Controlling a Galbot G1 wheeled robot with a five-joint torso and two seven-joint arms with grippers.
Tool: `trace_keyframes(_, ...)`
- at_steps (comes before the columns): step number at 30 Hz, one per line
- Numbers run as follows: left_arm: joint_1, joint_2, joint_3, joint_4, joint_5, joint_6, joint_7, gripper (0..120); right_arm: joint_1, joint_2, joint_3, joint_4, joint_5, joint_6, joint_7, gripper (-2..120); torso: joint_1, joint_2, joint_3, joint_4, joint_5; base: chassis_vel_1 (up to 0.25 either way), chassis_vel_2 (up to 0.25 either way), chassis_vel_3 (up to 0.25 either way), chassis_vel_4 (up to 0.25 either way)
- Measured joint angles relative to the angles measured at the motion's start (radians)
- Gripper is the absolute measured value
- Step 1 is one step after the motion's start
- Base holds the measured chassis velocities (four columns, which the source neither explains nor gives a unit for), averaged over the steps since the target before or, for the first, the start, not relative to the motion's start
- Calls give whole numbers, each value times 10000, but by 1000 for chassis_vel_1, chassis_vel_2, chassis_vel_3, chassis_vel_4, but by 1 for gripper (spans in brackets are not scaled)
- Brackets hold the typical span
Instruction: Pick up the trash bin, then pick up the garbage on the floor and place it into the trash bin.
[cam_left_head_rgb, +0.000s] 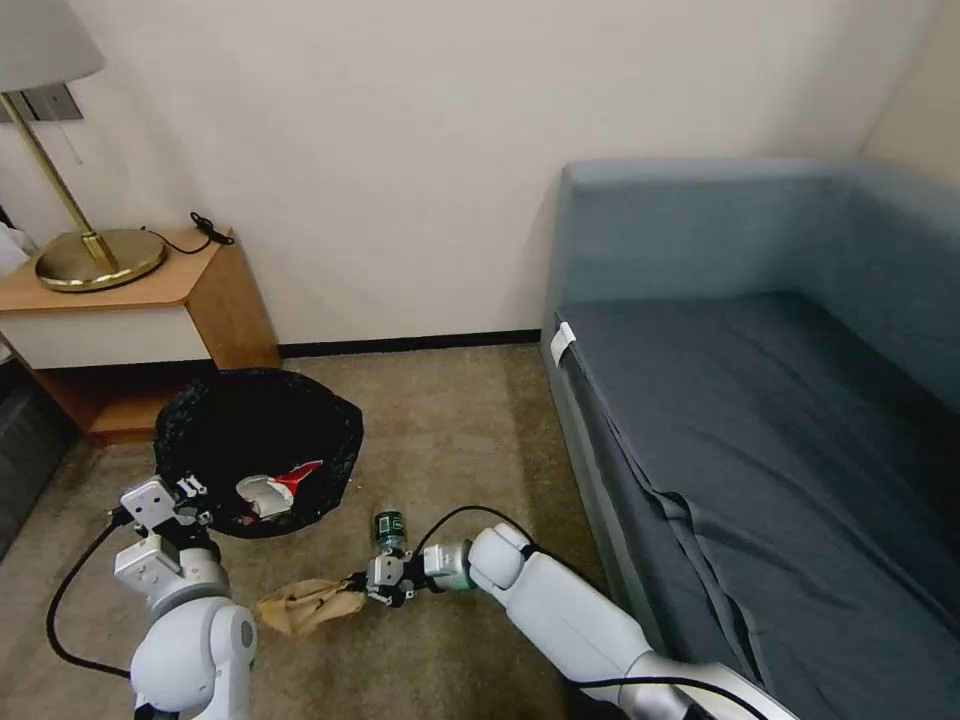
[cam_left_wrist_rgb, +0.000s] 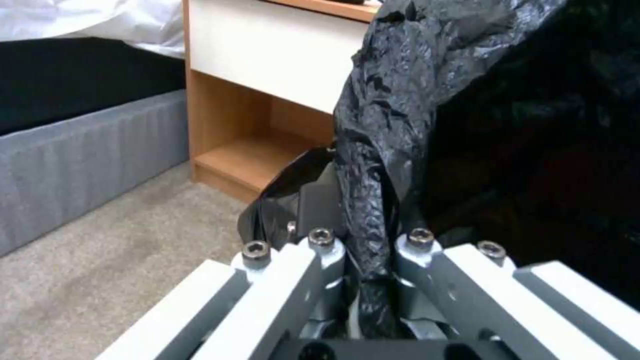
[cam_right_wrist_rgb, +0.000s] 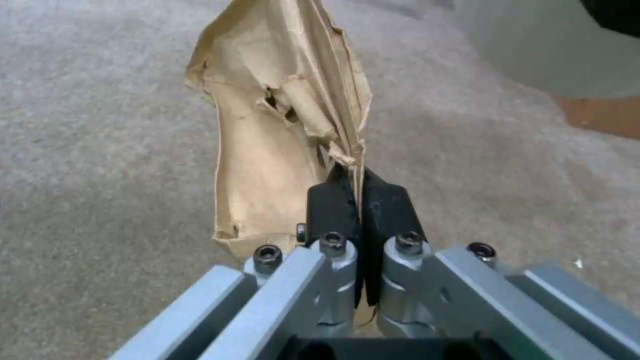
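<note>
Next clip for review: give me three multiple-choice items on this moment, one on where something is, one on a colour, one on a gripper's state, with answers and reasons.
1. Where does the small clear bottle lie?
A. on the sofa
B. on the carpet between bin and right gripper
C. on the nightstand

2. What colour is the trash bin's liner?
A. black
B. blue
C. white

3. What is the right gripper doing?
A. hanging open
B. shut on the bottle
C. shut on the tan paper bag

Answers: 1 B, the head view shows it lying on the floor there. 2 A, crinkled black plastic, pinched by the left gripper. 3 C, its fingers pinch the bag's edge.
</note>
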Motion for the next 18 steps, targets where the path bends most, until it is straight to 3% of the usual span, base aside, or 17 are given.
trace_keyframes(18,-58,0,73,347,2,-95,10,4,-429,-1035,1051,896,1177,158,435,0,0,-1,0,-1,0,0,0,0,0)
